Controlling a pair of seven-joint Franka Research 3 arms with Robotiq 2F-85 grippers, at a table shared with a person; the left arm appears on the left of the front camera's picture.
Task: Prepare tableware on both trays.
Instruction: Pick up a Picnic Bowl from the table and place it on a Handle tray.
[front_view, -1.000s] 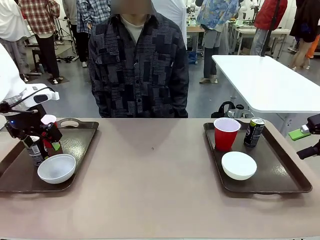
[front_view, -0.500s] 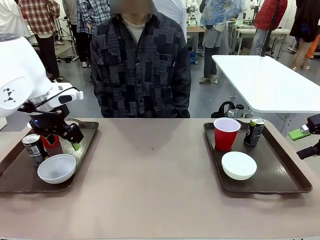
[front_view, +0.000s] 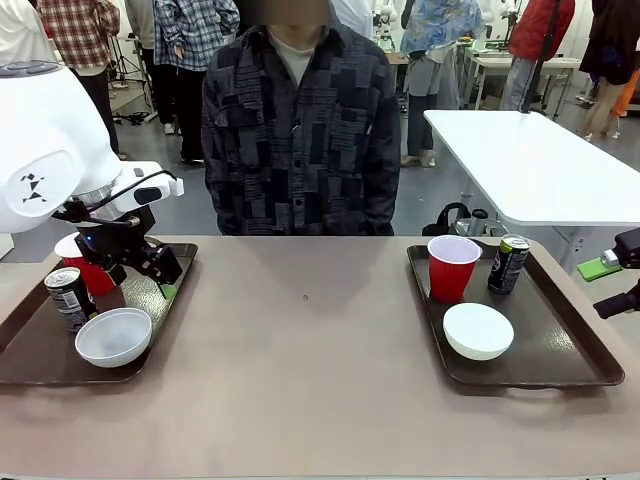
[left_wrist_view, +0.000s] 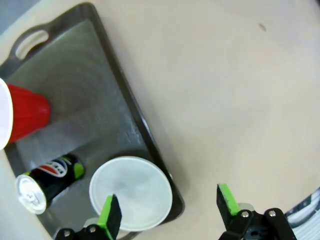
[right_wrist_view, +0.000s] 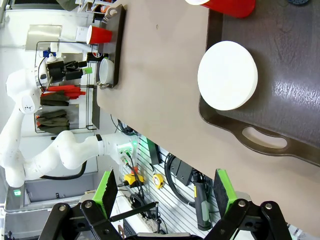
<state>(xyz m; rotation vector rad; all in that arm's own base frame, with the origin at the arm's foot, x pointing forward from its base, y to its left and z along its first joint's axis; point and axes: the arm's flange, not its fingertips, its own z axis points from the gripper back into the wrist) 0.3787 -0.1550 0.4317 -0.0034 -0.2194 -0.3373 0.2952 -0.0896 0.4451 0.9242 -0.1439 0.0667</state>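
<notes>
Both trays look fully set, so the open, empty left gripper (front_view: 150, 268) should lift straight clear of the can (front_view: 69, 297) and bowl (front_view: 113, 336); the right gripper (right_wrist_view: 166, 192) also stands open.

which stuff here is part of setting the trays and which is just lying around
Part of the job:
- left tray: red cup, can, bowl
- right tray: red cup, can, bowl

Just lying about:
- white table behind
- black bag beyond the table edge
</notes>
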